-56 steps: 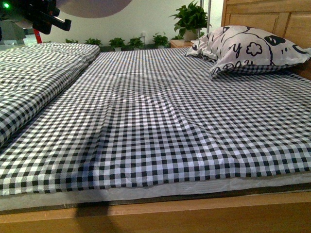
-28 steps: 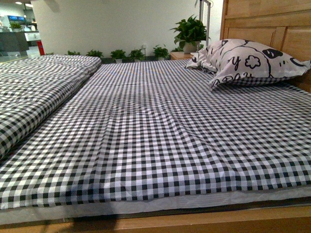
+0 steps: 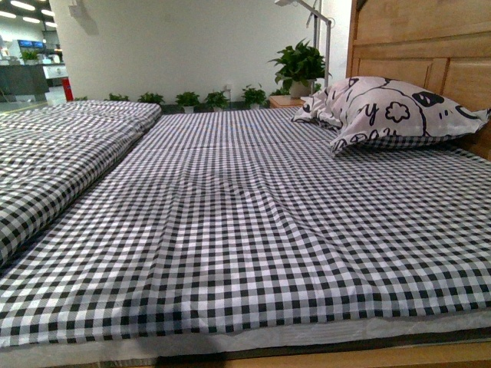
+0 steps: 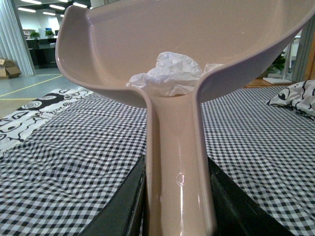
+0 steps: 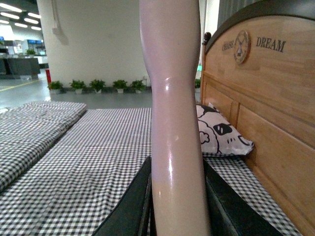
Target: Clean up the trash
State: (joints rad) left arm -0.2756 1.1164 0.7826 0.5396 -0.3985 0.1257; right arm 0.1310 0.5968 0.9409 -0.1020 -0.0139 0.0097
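The left fingers point(image 4: 178, 196) clamp the dustpan handle point(image 4: 178, 147), its crumpled paper wad point(image 4: 170, 73) at twelve o'clock; tilting could spill it onto the bed point(image 4: 64, 162).

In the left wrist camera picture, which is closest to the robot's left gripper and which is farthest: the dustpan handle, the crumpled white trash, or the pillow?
1. Dustpan handle: held right between the left gripper jaws.
2. Crumpled white trash: further up, lying in the dustpan's scoop.
3. Pillow: farthest, lying on the checked bed behind the dustpan.
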